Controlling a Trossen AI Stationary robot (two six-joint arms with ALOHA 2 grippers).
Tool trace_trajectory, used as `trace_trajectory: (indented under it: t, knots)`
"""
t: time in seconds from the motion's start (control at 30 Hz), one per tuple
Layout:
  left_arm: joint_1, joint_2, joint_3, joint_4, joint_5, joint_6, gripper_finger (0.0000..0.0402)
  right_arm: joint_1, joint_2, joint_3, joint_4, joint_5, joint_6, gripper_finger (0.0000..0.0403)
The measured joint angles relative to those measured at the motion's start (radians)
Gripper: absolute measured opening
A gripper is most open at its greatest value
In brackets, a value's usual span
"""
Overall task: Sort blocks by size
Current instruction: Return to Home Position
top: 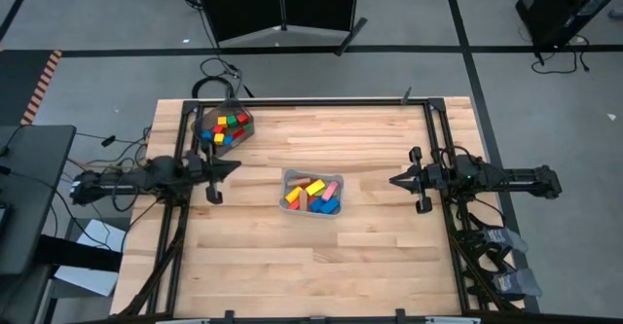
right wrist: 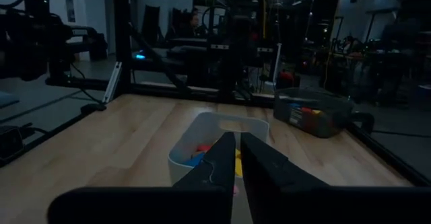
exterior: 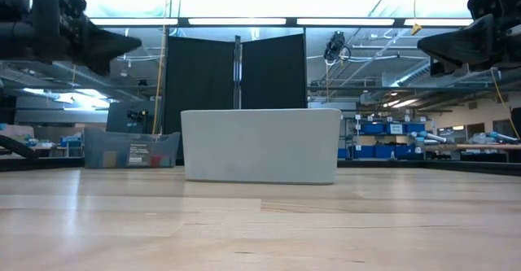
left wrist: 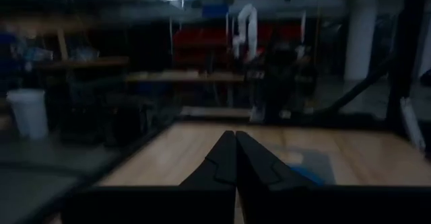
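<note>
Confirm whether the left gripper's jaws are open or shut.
Shut: on the left gripper, the wrist view shows both jaws meeting at the tips, nothing between them.

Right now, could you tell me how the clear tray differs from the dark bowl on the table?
The clear tray is rectangular and pale; the dark bowl is smoky and translucent. The tray sits mid-table; the bowl sits near a corner, by the left arm. The tray holds longer bars; the bowl holds little cubes. In both, the contents are mixed in colour.
</note>
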Motion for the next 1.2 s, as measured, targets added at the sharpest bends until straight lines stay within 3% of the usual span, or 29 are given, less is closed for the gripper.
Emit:
trace_trajectory:
  t: [0.33, 0.5, 0.8, 1.2]
  knots:
    - [0.000, 0.001, 0.000, -0.120, -0.018, -0.066, 0.0004, 0.000, 0.000, 0.000, 0.001, 0.000, 0.000, 0.0036]
    - [0.000, 0.046, 0.000, -0.131, 0.048, -0.093, 0.0004, 0.000, 0.000, 0.000, 0.002, 0.000, 0.000, 0.0038]
    - [0.001, 0.159, 0.000, -0.120, 0.046, -0.167, 0.0023, 0.000, 0.000, 0.000, 0.004, 0.000, 0.000, 0.0039]
    - [0.001, 0.166, 0.000, -0.105, 0.044, -0.167, 0.0025, 0.000, 0.000, 0.000, 0.004, 0.000, 0.000, 0.0039]
